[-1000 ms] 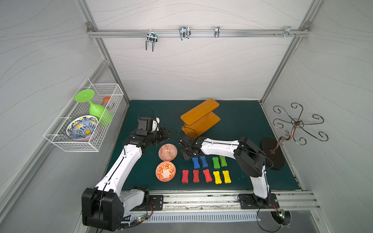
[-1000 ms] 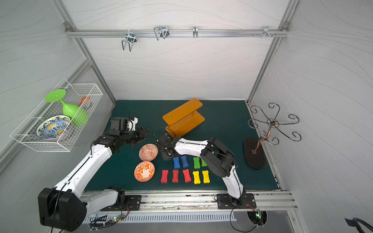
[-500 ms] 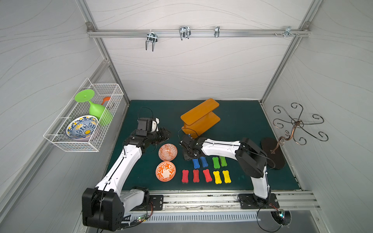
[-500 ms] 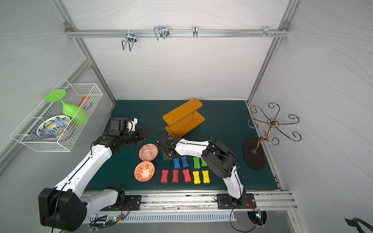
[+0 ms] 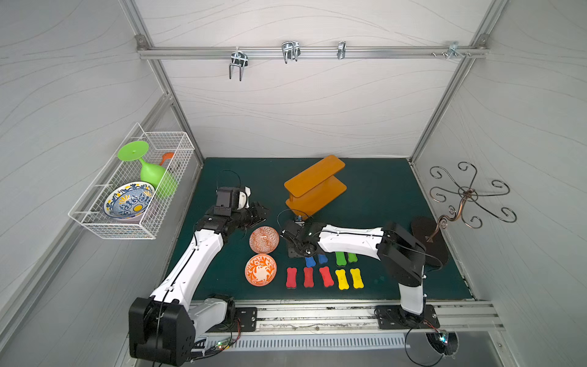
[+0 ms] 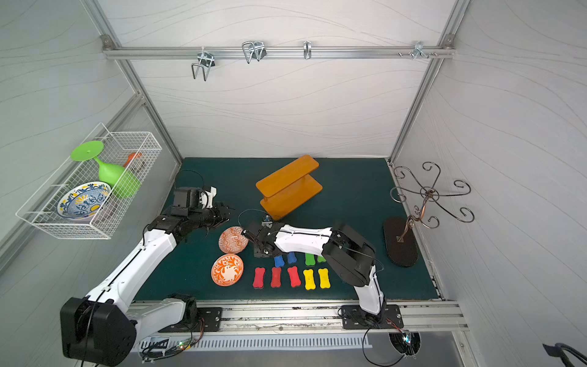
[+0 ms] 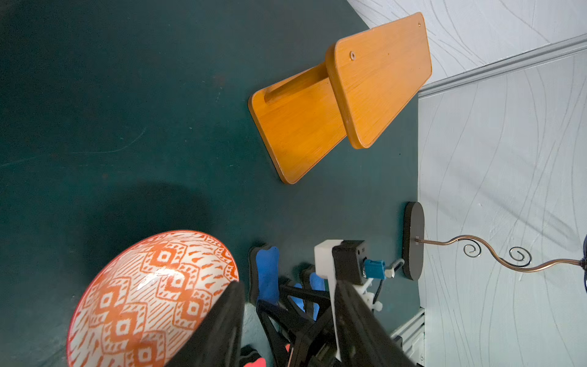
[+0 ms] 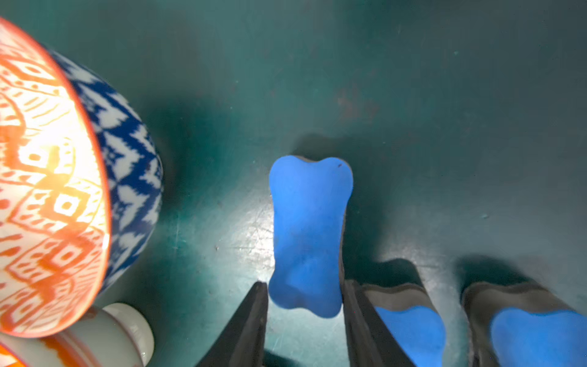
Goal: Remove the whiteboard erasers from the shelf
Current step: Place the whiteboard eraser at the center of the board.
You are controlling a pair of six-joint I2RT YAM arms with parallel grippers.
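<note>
I found the shelf (image 5: 314, 187) bare, nine erasers (image 5: 326, 276) on the table (image 5: 381, 190), the tenth blue eraser (image 8: 308, 216) there between my right claw's (image 8: 305, 283) jaws, grip unclear; left claw (image 7: 287, 286) hung open, empty.

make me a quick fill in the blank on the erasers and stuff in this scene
The front row holds three red erasers and two ___ ones.
The eraser between the right gripper's fingers is ___.
The number of erasers on the shelf is ___.
In the wire basket, the goblet beside the patterned bowl is ___.
Missing words: yellow, blue, zero, green.
</note>
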